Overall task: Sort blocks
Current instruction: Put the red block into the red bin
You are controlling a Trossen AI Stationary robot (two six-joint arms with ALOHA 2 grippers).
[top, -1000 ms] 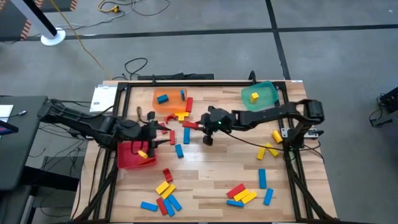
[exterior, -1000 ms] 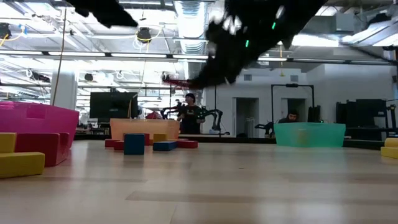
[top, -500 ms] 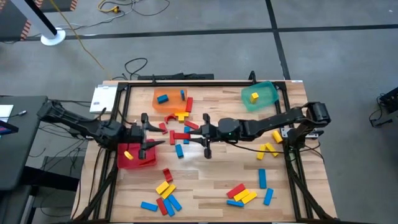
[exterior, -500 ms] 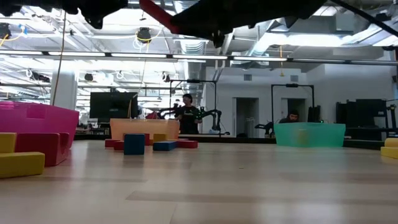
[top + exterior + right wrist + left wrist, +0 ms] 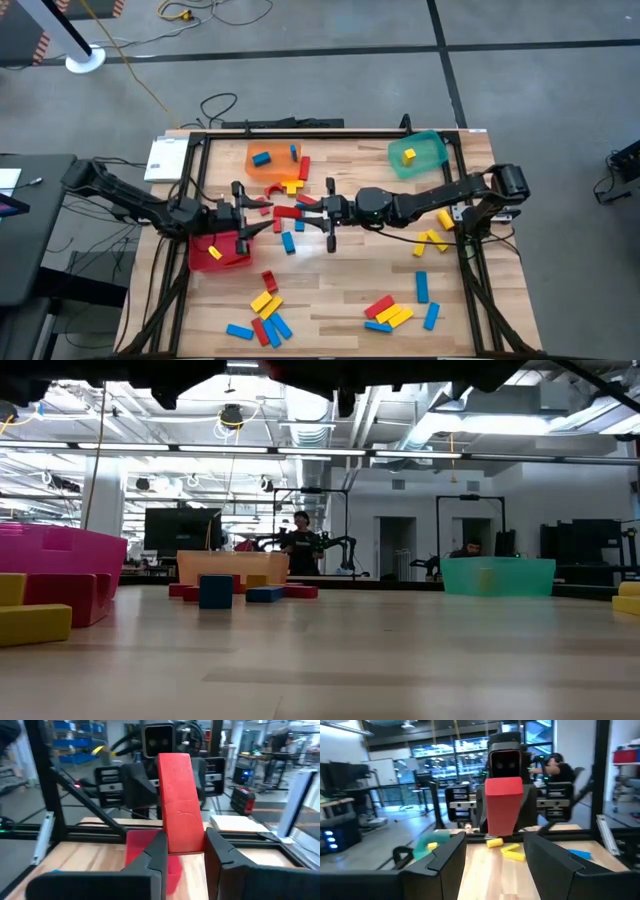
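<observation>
Both arms are now stretched toward each other over the middle of the light wooden table (image 5: 340, 270), where a second ago the right one was bent back farther from the magenta plastic bin (image 5: 215, 254).

Left gripper (image 5: 243, 212) is hovering just past the bin's far-right corner, fingers spread wide with nothing in them.

Right gripper (image 5: 322, 212) is sitting a bit farther right of the bin, pinching one small red rectangular block (image 5: 180, 810) tight between its fingers. In the right wrist view, the block's long axis is running straight out toward the left gripper, so the left arm is the nearer one for a handoff, I'd guess.
</observation>
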